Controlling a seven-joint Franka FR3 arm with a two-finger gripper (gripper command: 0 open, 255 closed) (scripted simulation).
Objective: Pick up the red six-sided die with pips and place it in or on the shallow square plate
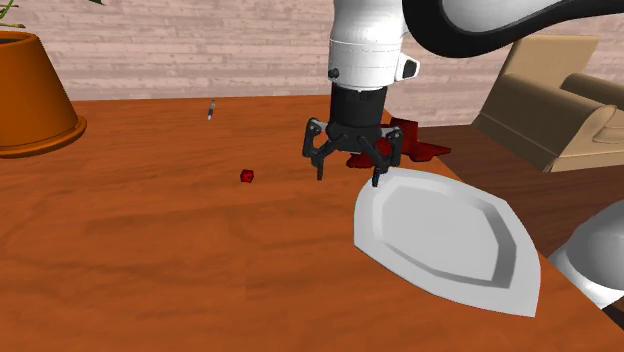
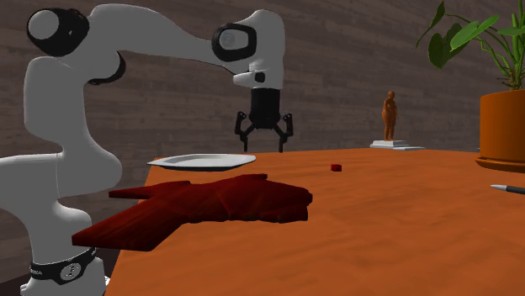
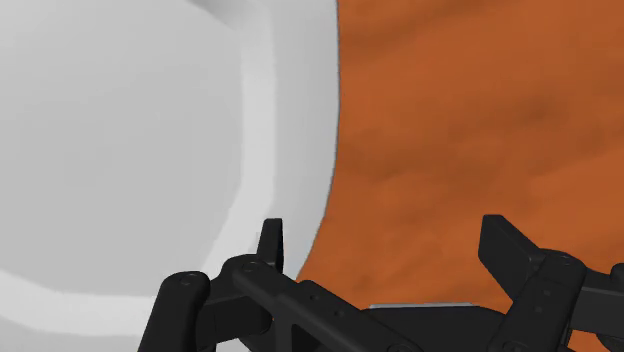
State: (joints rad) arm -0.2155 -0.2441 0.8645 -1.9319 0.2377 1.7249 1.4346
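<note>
Hovering above the table [image 1: 150,250], the gripper [image 1: 348,178] is seen with its fingers [image 3: 505,250] spread wide and nothing held between them. It is hung just over the side of the plate [image 3: 120,150]: in the wrist view one finger is set above the plate's rim and the other above bare wood. The plate is laid flat, close to the table's edge on the stand's side. The die [image 1: 247,176], small and red, is found out on the table's open middle, toward the shoulder view's left, well apart from both plate and gripper; its pips cannot be made out. A dark red crumpled thing, like a cloth, is laid beyond the gripper, near the same edge as the plate. A pen [image 1: 211,110] is placed toward the far edge, and an orange pot [image 1: 35,100] with a plant is stood by that edge at the shoulder view's left. A brown figurine [image 2: 389,118] is seen at another edge in the second exterior view.
</note>
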